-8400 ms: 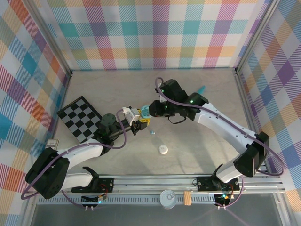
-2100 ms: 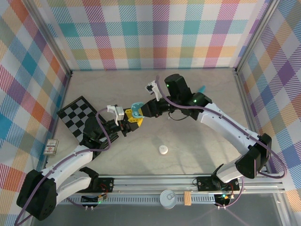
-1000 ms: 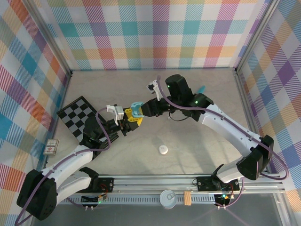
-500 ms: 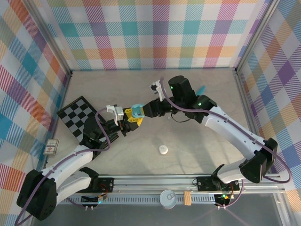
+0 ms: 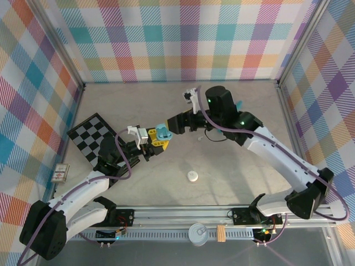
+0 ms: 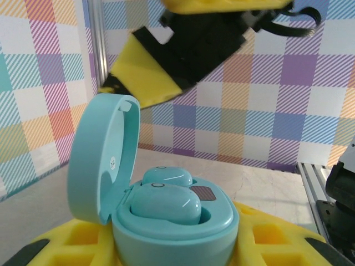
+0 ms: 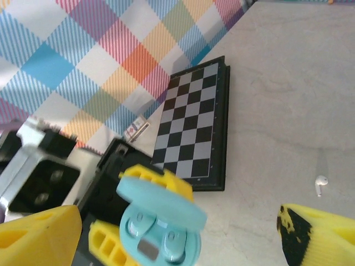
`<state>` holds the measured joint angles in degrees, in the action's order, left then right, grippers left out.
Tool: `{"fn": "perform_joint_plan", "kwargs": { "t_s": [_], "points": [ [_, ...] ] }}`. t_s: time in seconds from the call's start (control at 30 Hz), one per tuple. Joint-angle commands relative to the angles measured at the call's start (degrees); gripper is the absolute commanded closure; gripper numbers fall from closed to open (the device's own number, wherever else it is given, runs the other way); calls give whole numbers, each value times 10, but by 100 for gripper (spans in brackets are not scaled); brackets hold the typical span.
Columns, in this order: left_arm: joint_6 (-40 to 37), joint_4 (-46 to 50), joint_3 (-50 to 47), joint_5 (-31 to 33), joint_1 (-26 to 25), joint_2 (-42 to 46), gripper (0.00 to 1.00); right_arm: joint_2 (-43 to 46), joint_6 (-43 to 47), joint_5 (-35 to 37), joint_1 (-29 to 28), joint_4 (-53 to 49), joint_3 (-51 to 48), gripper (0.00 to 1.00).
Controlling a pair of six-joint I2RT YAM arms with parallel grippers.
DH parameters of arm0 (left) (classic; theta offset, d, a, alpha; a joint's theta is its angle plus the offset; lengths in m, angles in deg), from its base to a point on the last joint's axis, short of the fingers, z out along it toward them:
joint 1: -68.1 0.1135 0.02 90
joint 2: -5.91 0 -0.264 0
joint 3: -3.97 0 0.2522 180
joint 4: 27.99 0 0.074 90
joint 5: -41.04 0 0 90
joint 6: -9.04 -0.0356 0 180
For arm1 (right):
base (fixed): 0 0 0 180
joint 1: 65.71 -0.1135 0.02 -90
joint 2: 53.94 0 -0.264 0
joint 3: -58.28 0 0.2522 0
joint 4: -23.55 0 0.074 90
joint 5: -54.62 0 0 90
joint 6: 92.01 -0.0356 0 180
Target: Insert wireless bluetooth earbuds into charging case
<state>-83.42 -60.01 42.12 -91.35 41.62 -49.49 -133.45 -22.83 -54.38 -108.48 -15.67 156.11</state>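
The left pincer (image 5: pixel 157 138) is clamped on the teal charging case (image 6: pixel 176 230). It holds the case off the table (image 5: pixel 233 166) near the middle, lid tipped open, seemingly so the other arm can reach the two earbuds (image 6: pixel 165 202) seated inside. The right pincer (image 5: pixel 176 123) hangs just right of the case, jaws wide apart and empty, and a white bud (image 7: pixel 320 183) lies loose farther right.

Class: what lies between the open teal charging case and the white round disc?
Only bare tabletop lies between the teal charging case and the white disc, seen in the top view.
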Motion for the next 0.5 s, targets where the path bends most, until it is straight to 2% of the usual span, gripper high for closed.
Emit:
{"fn": "perform_joint_plan", "kwargs": {
  "t_s": [0.0,0.2,0.47],
  "points": [
    [-22,0,19,-10,0,15,80,-41,-18,20,3,-49,50,9],
    [-13,-4,21,-6,-1,11,80,-66,-22,8,4,-82,55,9],
    [6,-15,26,23,0,4,80,-12,-25,-17,4,-60,-5,9]
  ]
}}
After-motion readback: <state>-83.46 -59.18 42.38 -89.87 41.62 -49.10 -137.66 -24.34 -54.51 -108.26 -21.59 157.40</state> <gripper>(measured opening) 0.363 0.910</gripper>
